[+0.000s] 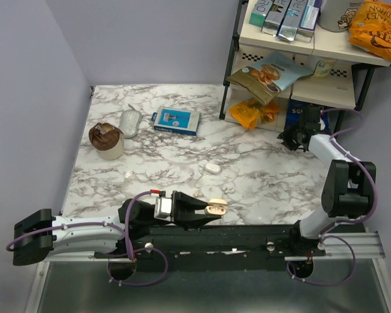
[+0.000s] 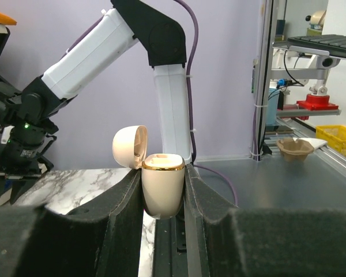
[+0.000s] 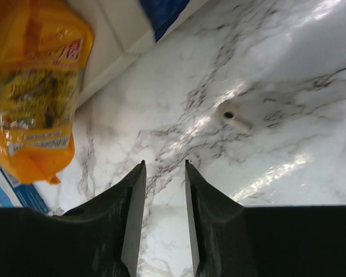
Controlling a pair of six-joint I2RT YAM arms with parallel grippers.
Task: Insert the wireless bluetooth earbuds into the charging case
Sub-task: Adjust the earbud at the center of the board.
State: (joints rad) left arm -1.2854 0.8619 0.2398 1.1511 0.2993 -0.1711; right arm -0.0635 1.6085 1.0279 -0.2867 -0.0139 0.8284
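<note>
Left jaws (image 2: 163,190) clenched on one open charging case (image 2: 163,183); right jaws (image 3: 164,190) parted, empty, near one earbud (image 3: 233,115).

top external: high behind arm bases, looks down over whole white marble table (image 1: 260,176) to rear shelf | left wrist: close, level, faces across toward white right arm (image 2: 98,49), also in top view | right wrist: close, looks down at marble beside yellow snack bag (image 3: 32,86), shared with top view
</note>
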